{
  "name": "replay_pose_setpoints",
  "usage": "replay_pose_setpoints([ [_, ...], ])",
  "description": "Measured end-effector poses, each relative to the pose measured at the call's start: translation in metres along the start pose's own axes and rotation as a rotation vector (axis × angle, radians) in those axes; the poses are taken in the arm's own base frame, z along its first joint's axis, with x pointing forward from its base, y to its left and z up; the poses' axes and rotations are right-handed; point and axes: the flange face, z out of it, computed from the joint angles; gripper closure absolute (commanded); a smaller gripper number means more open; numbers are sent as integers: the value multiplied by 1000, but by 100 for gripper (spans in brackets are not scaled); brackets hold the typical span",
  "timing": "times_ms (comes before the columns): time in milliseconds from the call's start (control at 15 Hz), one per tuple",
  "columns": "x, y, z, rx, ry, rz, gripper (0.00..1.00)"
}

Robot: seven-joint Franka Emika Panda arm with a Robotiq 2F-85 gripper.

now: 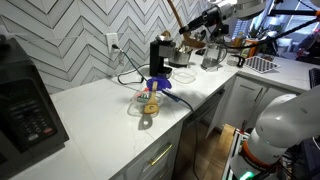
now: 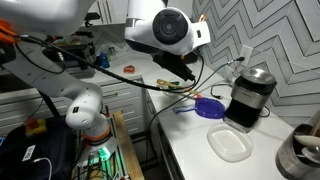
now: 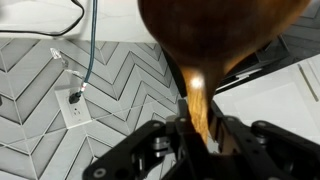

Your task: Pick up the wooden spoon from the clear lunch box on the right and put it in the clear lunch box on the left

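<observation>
Pincer point(image 3: 202, 126) clamped on glossy wooden spoon point(image 3: 220, 35) w/ round bowl, slim handle

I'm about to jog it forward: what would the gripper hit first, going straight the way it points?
Probably the black microwave: the wrist view shows nothing between it and the wooden spoon held in the gripper, though depth is unclear.
</observation>
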Motion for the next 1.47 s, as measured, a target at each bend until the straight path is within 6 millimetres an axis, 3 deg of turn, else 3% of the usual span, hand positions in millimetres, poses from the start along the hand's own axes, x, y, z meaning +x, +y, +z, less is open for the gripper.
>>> replay_pose_setpoints([
  [200,0,0,1,1,-5,-10,94],
  [333,-2,-11,21,3,-82,-83,94],
  [667,-19,-69,112,6,-266,-295,94],
  [1000,-36,-108,193,-31,-320,-562,94],
  [1067,-39,-111,203,-45,-319,-612,94],
  [1133,-41,-113,212,-58,-317,-644,78],
  [1267,-49,-112,227,-46,-332,-642,78],
  [1467,-53,-106,232,-40,-342,-628,78],
])
